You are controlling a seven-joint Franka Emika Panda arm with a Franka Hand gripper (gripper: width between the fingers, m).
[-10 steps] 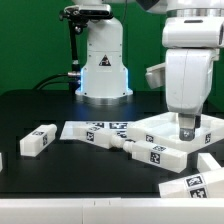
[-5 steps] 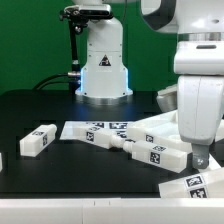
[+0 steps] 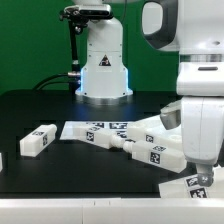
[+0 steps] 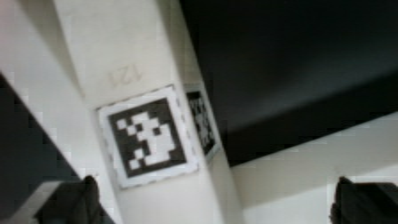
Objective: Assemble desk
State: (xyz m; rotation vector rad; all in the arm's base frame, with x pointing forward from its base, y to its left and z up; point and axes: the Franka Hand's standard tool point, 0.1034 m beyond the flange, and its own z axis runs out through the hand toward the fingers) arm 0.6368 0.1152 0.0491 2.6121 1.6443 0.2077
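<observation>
Now the fingers (image 4: 366, 200) have swung away from above the tabletop (image 3: 148, 127) and come down over the tagged leg (image 3: 186, 186) lying just in front of it on the surface (image 3: 40, 105). They are spread wide and hold nothing, with the leg between them. A grasp looks to be next.

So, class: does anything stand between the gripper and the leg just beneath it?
Nothing visible does. The gripper hangs open right above the leg, and the wrist view shows that leg ahead of it, with other white pieces alongside.
</observation>
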